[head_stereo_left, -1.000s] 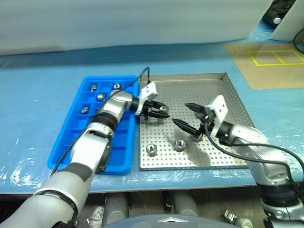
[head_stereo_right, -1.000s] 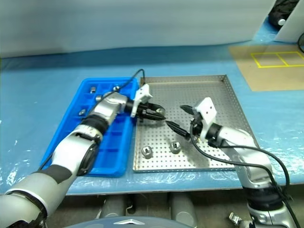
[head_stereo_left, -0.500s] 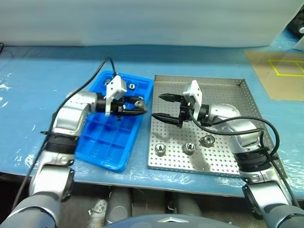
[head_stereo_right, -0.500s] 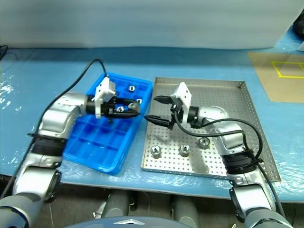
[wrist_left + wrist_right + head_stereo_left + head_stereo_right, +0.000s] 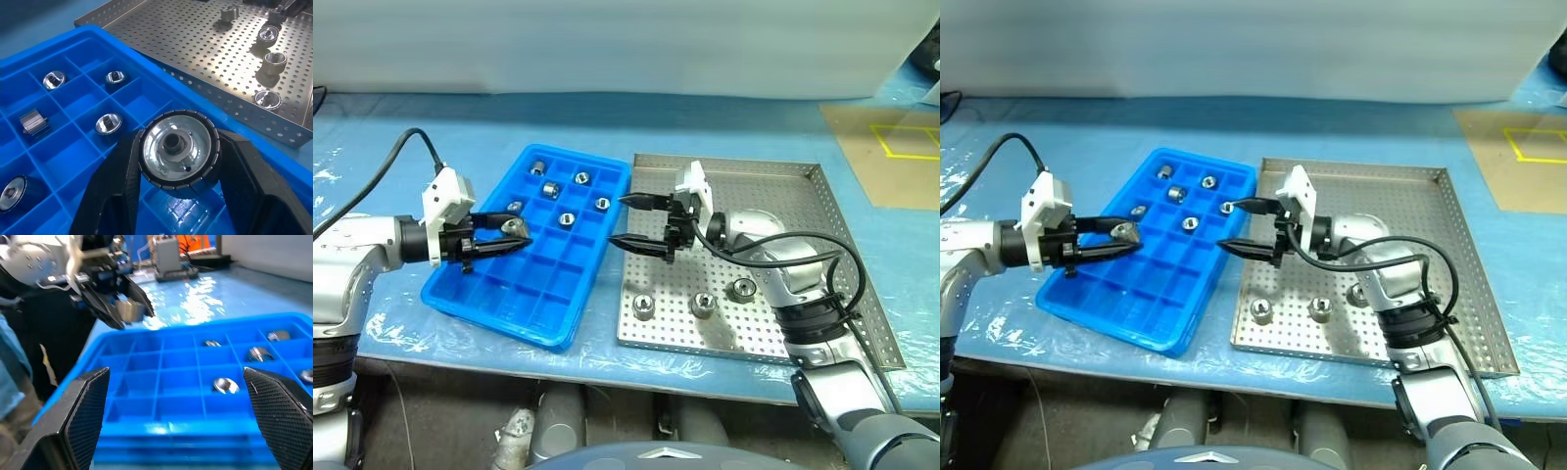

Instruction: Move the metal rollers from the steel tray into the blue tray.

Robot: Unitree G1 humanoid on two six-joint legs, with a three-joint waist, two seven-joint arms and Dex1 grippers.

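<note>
Roller [image 5: 177, 146] clamped in my left gripper [image 5: 509, 235] over blue tray [image 5: 470, 299] (right gripper [image 5: 631, 220] agape): next, release into a vacant cell.

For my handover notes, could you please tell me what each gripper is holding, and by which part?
The left gripper pinches a roller by its round sides, over the blue tray. The right gripper is open and holds nothing.

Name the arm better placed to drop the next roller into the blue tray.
Left. The left hand already grips a roller over the blue tray; the right hand is open, holding nothing.
</note>
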